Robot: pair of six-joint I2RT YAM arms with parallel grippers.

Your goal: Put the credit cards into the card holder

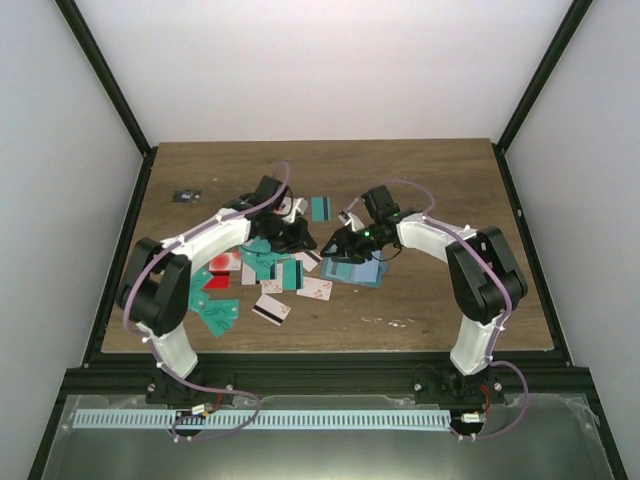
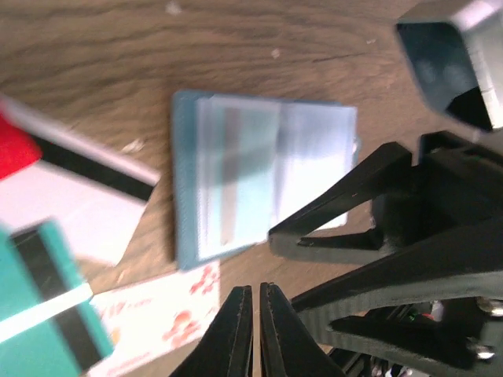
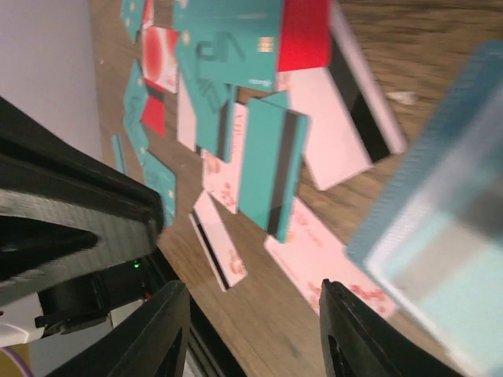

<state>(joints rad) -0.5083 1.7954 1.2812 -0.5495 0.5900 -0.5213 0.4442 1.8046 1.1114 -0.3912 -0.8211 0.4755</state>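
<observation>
The card holder (image 1: 356, 272) lies open on the table, blue-teal with light pockets and a teal card inside. It fills the middle of the left wrist view (image 2: 259, 184) and sits at the right edge of the right wrist view (image 3: 448, 259). Several credit cards (image 1: 270, 265) lie scattered left of it, teal, red and white-pink (image 3: 267, 165). My left gripper (image 1: 300, 240) is shut with nothing between its fingers (image 2: 255, 314), hovering just beside the holder's near edge. My right gripper (image 1: 335, 248) is partly open and empty (image 3: 255, 322), low over the holder's left side.
A white-pink card (image 2: 149, 314) and a teal card with a black stripe (image 2: 47, 306) lie by the left fingers. One teal card (image 1: 320, 207) lies further back. A small black object (image 1: 185, 195) sits at the back left. Black frame posts edge the table.
</observation>
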